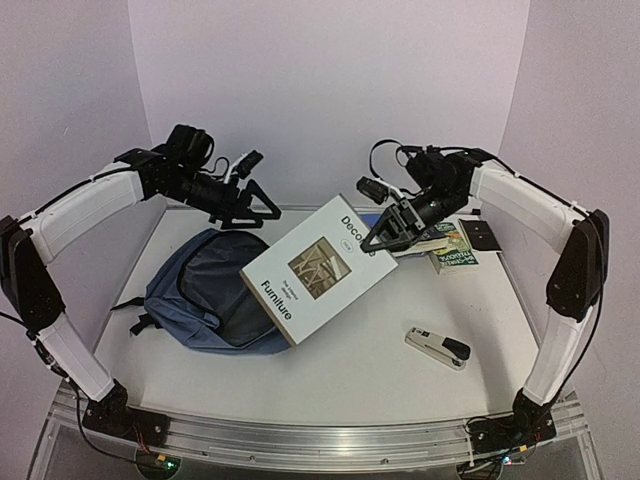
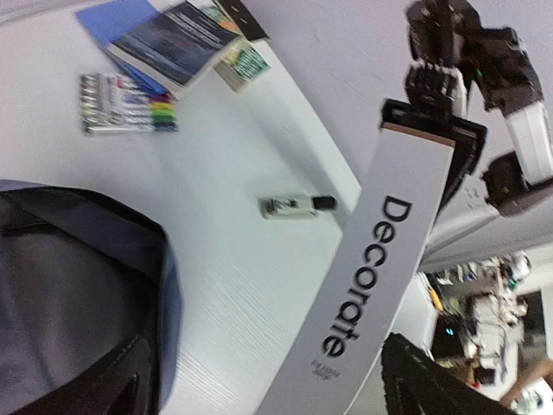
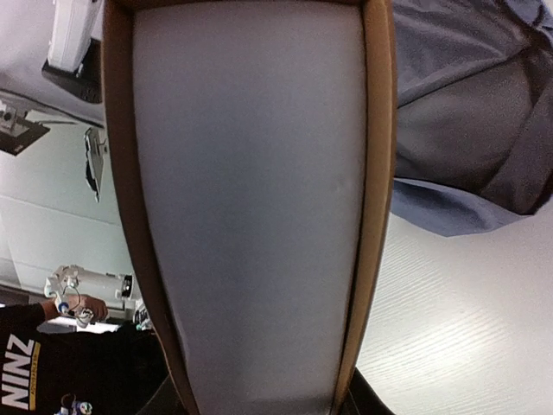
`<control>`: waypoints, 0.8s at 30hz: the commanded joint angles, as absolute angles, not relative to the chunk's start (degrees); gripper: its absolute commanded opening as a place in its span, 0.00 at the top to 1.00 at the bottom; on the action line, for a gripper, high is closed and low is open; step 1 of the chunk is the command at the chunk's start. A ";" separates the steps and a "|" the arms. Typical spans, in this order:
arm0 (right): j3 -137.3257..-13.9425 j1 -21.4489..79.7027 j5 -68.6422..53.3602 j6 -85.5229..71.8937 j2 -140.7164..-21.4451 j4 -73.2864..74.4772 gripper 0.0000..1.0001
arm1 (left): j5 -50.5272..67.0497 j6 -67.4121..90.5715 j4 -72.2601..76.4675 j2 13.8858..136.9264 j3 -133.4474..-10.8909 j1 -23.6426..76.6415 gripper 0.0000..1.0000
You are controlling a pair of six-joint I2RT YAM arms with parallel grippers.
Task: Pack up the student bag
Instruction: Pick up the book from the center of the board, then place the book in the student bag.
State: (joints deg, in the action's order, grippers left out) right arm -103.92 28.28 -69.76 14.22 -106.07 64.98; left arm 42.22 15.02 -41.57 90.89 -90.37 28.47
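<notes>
The student bag [image 1: 200,290] lies on the left of the table, a slate-blue backpack with its mouth open and dark lining [image 2: 78,303] showing. A large white book [image 1: 315,268], printed "Decorate" on the spine [image 2: 380,285], hangs tilted above the table with its lower corner over the bag's mouth. My right gripper [image 1: 385,235] is shut on the book's upper right corner; the page edge [image 3: 251,190] fills the right wrist view, with the bag [image 3: 467,130] beyond. My left gripper [image 1: 262,208] stands open just left of the book, gripping nothing.
A grey and black stapler [image 1: 438,347] lies front right. Stacked books [image 1: 455,245] sit at the back right behind the held book. In the left wrist view a pack of coloured markers [image 2: 128,115] lies beside those books [image 2: 173,35]. Walls close in at the back and sides.
</notes>
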 commanded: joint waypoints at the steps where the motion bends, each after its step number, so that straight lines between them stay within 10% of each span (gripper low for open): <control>1: -103.28 24.33 -65.04 1.96 -100.91 52.32 0.76 | 21.42 18.95 -41.43 87.75 -91.94 27.57 0.00; 7: -86.64 20.76 -48.74 -26.49 -91.88 20.31 0.80 | 8.36 14.17 -57.14 95.75 -100.20 27.60 0.03; 13: -78.72 20.75 -43.56 -34.59 -89.74 11.99 0.82 | 4.19 12.63 -64.77 104.24 -100.43 28.93 0.46; 24: -71.12 20.81 -42.48 -36.47 -87.54 6.41 0.81 | -6.49 16.32 -65.55 116.38 -103.21 32.76 0.43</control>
